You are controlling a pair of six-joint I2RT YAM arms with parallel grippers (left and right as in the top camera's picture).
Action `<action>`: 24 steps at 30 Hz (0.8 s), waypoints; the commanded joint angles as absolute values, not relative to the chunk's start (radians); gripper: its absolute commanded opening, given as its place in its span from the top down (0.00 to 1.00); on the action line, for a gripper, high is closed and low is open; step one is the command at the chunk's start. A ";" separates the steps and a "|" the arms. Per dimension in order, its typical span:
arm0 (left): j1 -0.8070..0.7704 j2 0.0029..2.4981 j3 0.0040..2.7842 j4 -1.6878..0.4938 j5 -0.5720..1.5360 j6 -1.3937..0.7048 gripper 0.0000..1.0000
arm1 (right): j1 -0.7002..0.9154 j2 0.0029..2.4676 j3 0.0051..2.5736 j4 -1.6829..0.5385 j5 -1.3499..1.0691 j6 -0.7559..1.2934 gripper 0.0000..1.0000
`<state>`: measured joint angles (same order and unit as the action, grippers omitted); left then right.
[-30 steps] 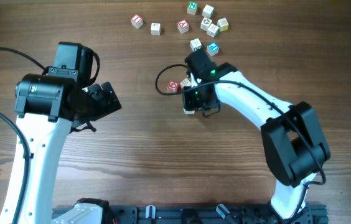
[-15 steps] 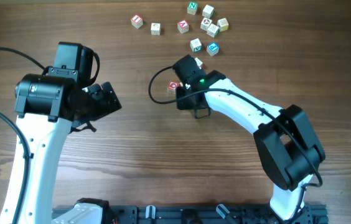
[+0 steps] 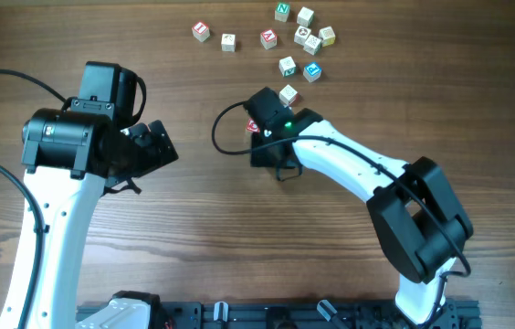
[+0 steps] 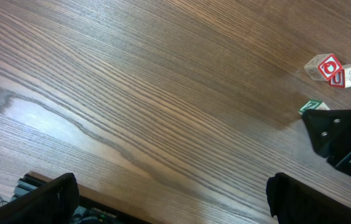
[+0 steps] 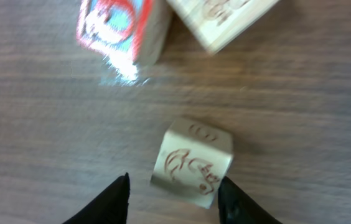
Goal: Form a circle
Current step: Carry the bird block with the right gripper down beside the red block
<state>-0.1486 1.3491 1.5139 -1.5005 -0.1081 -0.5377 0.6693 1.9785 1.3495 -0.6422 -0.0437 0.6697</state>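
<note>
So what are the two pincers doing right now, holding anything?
Left pincer: open, empty.
Right pincer: open, straddling a pale cube, seemingly not clamping it.

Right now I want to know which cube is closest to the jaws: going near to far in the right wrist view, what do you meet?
The right gripper, jaws apart → pale carved cube → red-faced cube, level with a second pale cube at the far edge.

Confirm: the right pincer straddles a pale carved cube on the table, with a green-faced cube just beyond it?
Wrong colour: the right wrist view shows a red-faced cube just beyond it, not green. The right pincer does straddle the pale carved cube on the table.
</note>
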 commanded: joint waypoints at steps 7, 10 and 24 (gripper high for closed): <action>-0.149 1.343 1.517 -1.501 -0.125 -0.554 0.00 | 0.688 1.980 1.346 -0.653 -0.137 0.681 0.45; -0.149 1.343 1.517 -1.501 -0.125 -0.554 0.00 | 0.688 1.980 1.346 -0.670 -0.140 0.680 0.32; -0.149 1.343 1.517 -1.501 -0.125 -0.554 0.00 | 0.659 1.832 1.349 -0.803 -0.159 0.654 0.01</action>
<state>-0.1486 1.3491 1.5139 -1.5005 -0.1081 -0.5377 0.6640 1.9129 1.3491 -0.7887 -0.1501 0.6758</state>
